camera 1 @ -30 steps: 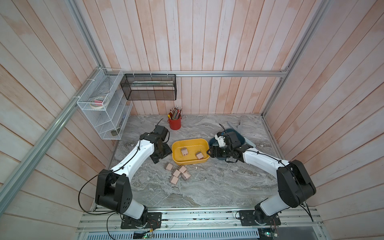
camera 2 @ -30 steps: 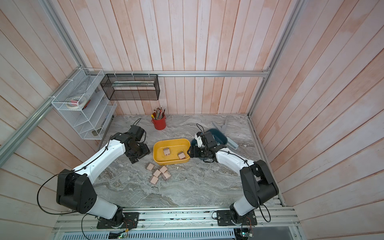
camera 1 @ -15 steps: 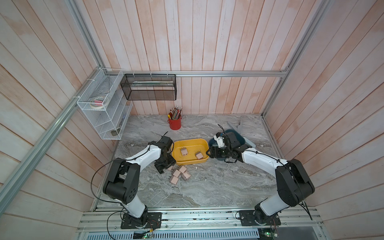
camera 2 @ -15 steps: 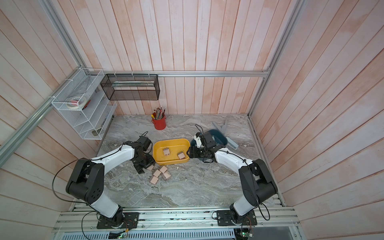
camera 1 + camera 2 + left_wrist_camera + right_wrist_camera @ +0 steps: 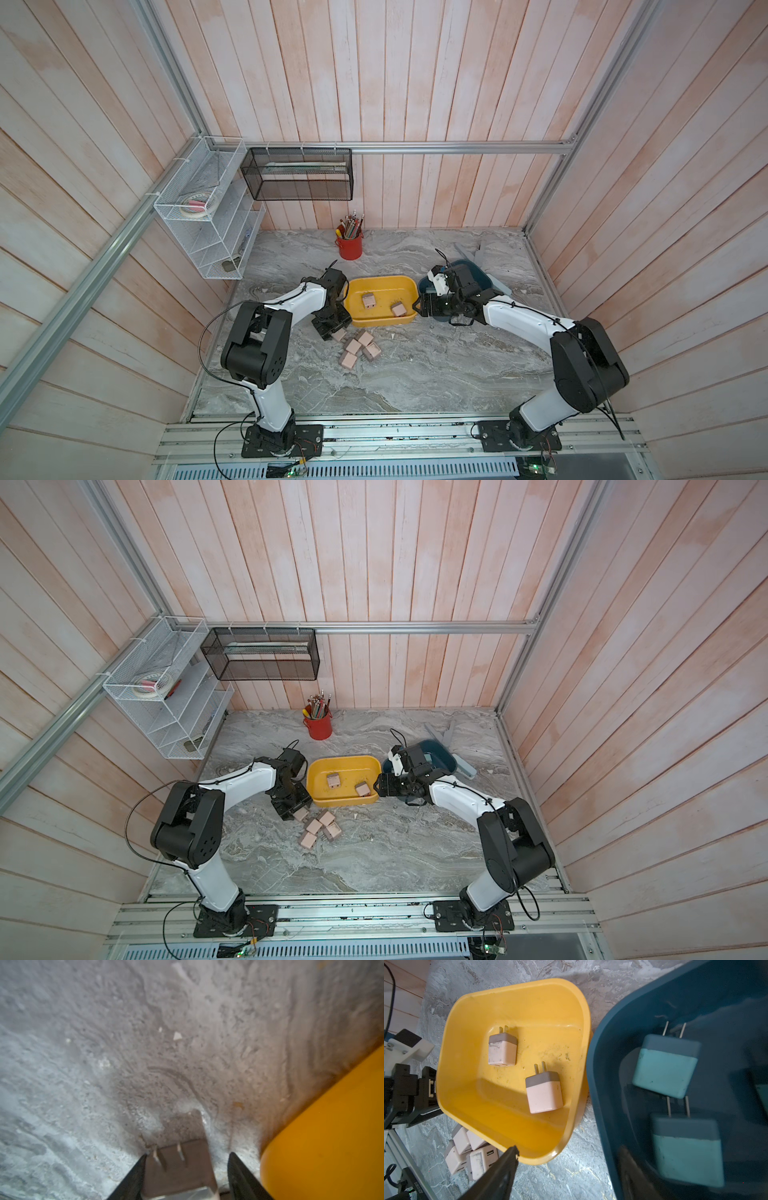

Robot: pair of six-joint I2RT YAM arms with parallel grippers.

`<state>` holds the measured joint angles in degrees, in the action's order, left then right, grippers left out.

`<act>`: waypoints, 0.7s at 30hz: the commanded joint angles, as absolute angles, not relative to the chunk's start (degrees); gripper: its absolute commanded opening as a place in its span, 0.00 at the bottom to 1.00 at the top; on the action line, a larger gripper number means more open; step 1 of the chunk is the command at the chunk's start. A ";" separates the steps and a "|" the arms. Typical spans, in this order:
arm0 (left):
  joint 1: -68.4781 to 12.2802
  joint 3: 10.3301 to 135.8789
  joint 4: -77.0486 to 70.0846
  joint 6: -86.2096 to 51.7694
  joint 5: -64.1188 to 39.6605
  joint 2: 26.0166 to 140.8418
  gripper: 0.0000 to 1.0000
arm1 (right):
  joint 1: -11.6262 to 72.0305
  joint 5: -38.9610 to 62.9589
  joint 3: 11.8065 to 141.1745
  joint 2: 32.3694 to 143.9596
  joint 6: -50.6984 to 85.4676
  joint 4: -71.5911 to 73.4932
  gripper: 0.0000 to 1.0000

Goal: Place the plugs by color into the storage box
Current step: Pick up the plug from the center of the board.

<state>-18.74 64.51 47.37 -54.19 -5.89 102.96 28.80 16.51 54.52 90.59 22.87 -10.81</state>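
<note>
The yellow storage box [image 5: 384, 291] holds two pink plugs [image 5: 502, 1051] [image 5: 545, 1093]. The dark blue box [image 5: 654, 1001] beside it holds teal plugs [image 5: 664, 1068] [image 5: 687, 1153]. Several pink plugs [image 5: 359, 345] lie clustered on the table in front of the yellow box. My left gripper [image 5: 187, 1154] is down at the cluster's left end, straddling one pink plug [image 5: 180, 1172]. One finger touches it and a gap shows at the other. My right gripper [image 5: 569, 1148] hangs open and empty over the gap between the two boxes.
A red pencil cup [image 5: 349, 245] stands at the back. A white wire rack [image 5: 208, 224] and a black mesh basket [image 5: 297, 174] hang on the walls. Grey flat pieces [image 5: 469, 251] lie behind the blue box.
My left arm lowered to the left end of the plug cluster, and its jaws narrowed around one pink plug. The right arm has not moved.
</note>
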 commanded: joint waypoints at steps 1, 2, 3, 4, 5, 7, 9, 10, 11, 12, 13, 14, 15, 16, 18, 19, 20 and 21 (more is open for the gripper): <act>-18.63 65.79 48.20 -52.43 -3.81 103.79 0.59 | 29.27 16.18 55.75 91.47 22.75 -12.19 0.79; -18.63 65.70 48.42 -52.21 -3.69 103.64 0.59 | 29.25 16.34 55.89 91.63 22.76 -12.24 0.78; -18.63 65.40 48.53 -52.10 -3.69 103.49 0.58 | 29.26 16.32 55.94 91.74 22.75 -12.14 0.78; -18.63 65.06 48.45 -52.12 -3.74 103.32 0.56 | 29.27 16.35 56.00 91.80 22.83 -12.10 0.78; -18.63 64.58 48.35 -52.11 -3.86 102.93 0.55 | 29.21 16.48 56.08 91.85 22.87 -11.97 0.79; -18.63 63.52 48.18 -52.12 -4.04 102.17 0.53 | 29.27 16.52 56.20 92.03 22.86 -11.88 0.78; -18.63 62.30 48.08 -52.08 -3.97 101.07 0.49 | 29.26 16.61 56.32 92.05 22.96 -11.73 0.79; -18.63 61.72 48.15 -52.01 -3.91 100.55 0.47 | 29.26 16.62 56.34 92.09 23.02 -11.74 0.79; -18.63 61.15 48.09 -52.01 -3.87 99.95 0.47 | 29.25 16.66 56.27 92.02 22.97 -11.64 0.78; -18.59 60.48 48.15 -52.03 -3.87 99.40 0.47 | 29.27 16.66 56.28 92.08 22.95 -11.66 0.78; -18.55 60.01 48.08 -51.95 -3.80 98.89 0.47 | 29.23 16.72 56.25 92.09 23.03 -11.65 0.78; -18.55 59.52 48.09 -52.02 -3.73 98.18 0.47 | 29.27 16.74 56.34 92.13 22.99 -11.61 0.78; -18.46 59.16 48.14 -52.03 -3.61 97.43 0.47 | 29.25 16.78 56.41 92.28 22.96 -11.60 0.79; -18.41 58.90 48.21 -52.01 -3.49 96.88 0.47 | 29.25 16.85 56.34 92.24 22.98 -11.53 0.78; -18.15 58.62 48.50 -52.03 -3.18 95.31 0.47 | 29.23 17.01 56.34 92.29 23.10 -11.57 0.78; -17.94 58.62 48.65 -51.97 -3.16 94.66 0.47 | 29.26 17.06 56.47 92.39 23.09 -11.44 0.78; -17.70 58.73 48.92 -51.86 -3.03 93.98 0.47 | 29.20 17.13 56.46 92.39 23.10 -11.50 0.78; -17.39 59.07 49.46 -51.70 -2.92 93.39 0.47 | 29.26 17.14 56.54 92.53 22.96 -11.51 0.78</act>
<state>-18.15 58.96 48.25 -52.49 -4.32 95.90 28.80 16.53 54.96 91.50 22.90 -10.74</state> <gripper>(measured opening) 0.474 0.785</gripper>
